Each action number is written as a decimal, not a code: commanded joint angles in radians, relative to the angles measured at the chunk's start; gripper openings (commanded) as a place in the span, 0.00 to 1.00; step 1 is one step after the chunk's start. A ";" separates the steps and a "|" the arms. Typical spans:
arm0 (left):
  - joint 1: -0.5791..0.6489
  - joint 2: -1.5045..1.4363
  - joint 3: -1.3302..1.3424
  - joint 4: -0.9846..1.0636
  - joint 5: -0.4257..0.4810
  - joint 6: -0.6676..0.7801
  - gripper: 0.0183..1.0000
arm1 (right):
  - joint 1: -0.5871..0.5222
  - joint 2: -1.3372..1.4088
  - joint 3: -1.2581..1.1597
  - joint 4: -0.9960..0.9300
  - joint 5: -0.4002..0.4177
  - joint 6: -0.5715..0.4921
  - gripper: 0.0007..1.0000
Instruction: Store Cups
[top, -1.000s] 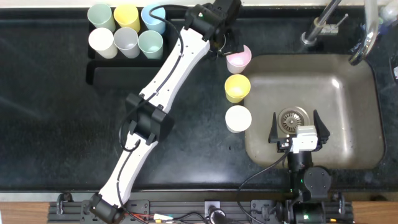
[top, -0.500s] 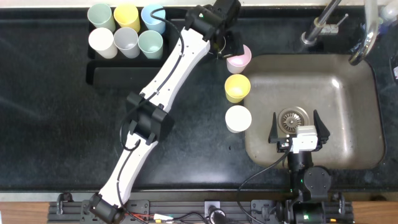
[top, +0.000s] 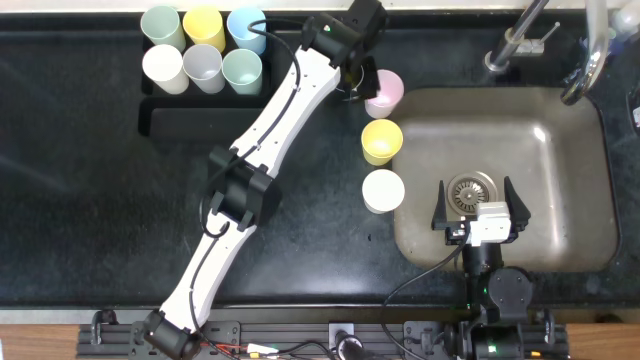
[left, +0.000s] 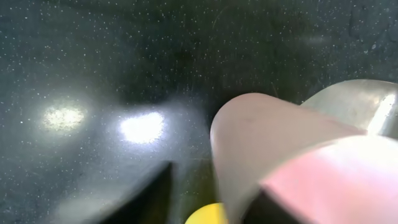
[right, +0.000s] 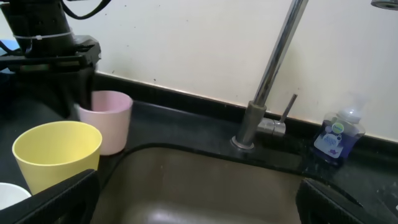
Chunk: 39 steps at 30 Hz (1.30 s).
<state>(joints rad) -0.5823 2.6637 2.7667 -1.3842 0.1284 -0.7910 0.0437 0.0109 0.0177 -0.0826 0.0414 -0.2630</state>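
Observation:
A pink cup (top: 384, 91) stands upright on the black counter at the sink's far left corner. My left gripper (top: 361, 76) is at its rim and shut on the cup wall (left: 280, 143); one dark finger (left: 146, 199) shows beside the cup. Seen from the right wrist, the pink cup (right: 111, 121) stands against the left arm's black gripper (right: 78, 74). A yellow cup (top: 381, 141) and a white cup (top: 383, 190) stand in line nearer the arm bases. My right gripper (top: 477, 204) hangs open over the sink (top: 560, 150), holding nothing.
A black rack (top: 195, 110) at the far left of the counter holds several pastel cups (top: 203, 63). A faucet (top: 520, 40) and a blue soap bottle (right: 339, 134) stand behind the sink. The left arm stretches diagonally across the counter.
The left gripper was open and has now closed on the wall of the pink cup, which still stands upright and has hardly moved. The right arm has not moved.

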 joint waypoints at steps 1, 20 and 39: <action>-0.001 0.011 0.000 0.012 0.010 -0.007 0.02 | 0.000 -0.007 -0.013 0.005 0.000 0.000 1.00; 0.216 -0.389 0.007 -0.309 -0.230 -0.046 0.02 | 0.000 -0.007 -0.013 0.005 0.000 0.000 1.00; 0.639 -0.946 -1.099 0.044 -0.153 -0.201 0.02 | 0.000 -0.007 -0.013 0.005 0.000 0.000 1.00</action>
<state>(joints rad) 0.0326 1.7252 1.6875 -1.3598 -0.1192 -0.9665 0.0441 0.0113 0.0177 -0.0822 0.0414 -0.2630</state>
